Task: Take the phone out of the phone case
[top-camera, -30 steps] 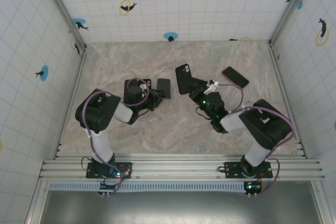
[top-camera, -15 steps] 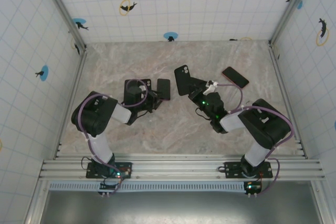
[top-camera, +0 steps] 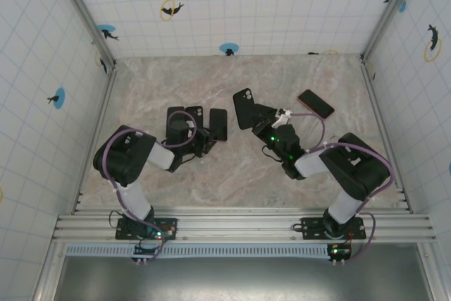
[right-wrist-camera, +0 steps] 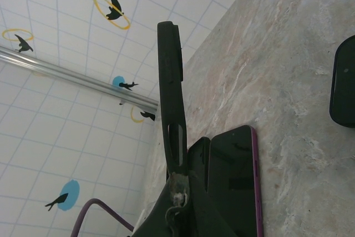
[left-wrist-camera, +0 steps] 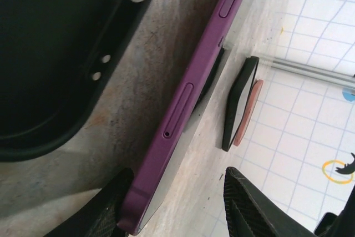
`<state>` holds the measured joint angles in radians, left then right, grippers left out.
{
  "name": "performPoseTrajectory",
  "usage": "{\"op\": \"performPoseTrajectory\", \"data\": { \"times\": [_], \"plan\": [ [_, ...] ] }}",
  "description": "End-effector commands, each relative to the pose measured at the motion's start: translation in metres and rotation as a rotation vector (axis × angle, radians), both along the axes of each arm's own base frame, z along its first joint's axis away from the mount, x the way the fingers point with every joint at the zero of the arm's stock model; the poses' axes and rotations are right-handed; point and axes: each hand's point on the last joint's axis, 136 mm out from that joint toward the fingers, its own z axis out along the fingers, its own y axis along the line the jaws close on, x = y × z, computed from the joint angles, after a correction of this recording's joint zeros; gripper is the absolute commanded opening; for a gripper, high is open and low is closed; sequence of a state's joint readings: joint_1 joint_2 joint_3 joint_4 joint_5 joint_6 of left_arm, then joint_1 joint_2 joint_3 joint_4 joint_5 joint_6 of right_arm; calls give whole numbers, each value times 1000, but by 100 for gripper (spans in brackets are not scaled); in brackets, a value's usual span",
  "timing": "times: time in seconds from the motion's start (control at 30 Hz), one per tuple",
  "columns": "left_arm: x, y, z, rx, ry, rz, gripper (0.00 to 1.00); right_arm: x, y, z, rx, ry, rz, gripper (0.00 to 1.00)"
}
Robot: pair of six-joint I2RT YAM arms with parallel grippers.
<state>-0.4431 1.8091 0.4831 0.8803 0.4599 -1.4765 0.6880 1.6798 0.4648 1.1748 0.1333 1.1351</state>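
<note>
A purple-edged phone (top-camera: 219, 124) lies flat on the table, screen up, free of any case. In the left wrist view its purple side (left-wrist-camera: 188, 98) runs between my left gripper's fingers (left-wrist-camera: 105, 209). The left gripper (top-camera: 204, 134) (left-wrist-camera: 178, 175) is open: one finger touches the phone's corner and the other stands well clear. My right gripper (top-camera: 271, 125) (right-wrist-camera: 180, 184) is shut on the bottom edge of an empty black phone case (top-camera: 245, 108) (right-wrist-camera: 171, 81) and holds it roughly level above the table. The purple phone (right-wrist-camera: 236, 184) lies beyond it.
A second black case (top-camera: 184, 119) (left-wrist-camera: 50, 54) lies just left of the purple phone. A dark phone with a reddish edge (top-camera: 315, 103) lies at the right. Walls close in the table on three sides, and bare marble stretches to the back.
My left gripper has opened off the purple phone and the left arm has drawn back a little. The right gripper has nudged the held case slightly left.
</note>
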Motion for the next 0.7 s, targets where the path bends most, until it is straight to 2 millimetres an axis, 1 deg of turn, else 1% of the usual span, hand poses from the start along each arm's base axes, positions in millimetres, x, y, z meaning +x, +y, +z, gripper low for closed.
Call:
{"op": "performPoseTrajectory", "data": {
  "times": [0.0, 0.07, 0.1, 0.2, 0.47, 0.67],
  "plan": [
    [3, 3, 7, 8, -40, -3, 46, 0, 1, 1, -9, -13, -3, 0],
    [2, 4, 6, 25, -39, -6, 47, 1, 0, 2, -15, -16, -9, 0],
    [8, 15, 7, 31, -39, 22, 47, 1, 0, 2, -17, -17, -8, 0],
    [7, 21, 5, 43, -31, 30, 48, 1, 0, 3, -18, -17, -11, 0],
    [2, 24, 2, 78, -17, 11, 51, 2, 0, 3, -23, -18, -8, 0],
    [1, 21, 8, 74, -30, 4, 51, 2, 0, 3, -22, -18, -11, 0]
  ]
}}
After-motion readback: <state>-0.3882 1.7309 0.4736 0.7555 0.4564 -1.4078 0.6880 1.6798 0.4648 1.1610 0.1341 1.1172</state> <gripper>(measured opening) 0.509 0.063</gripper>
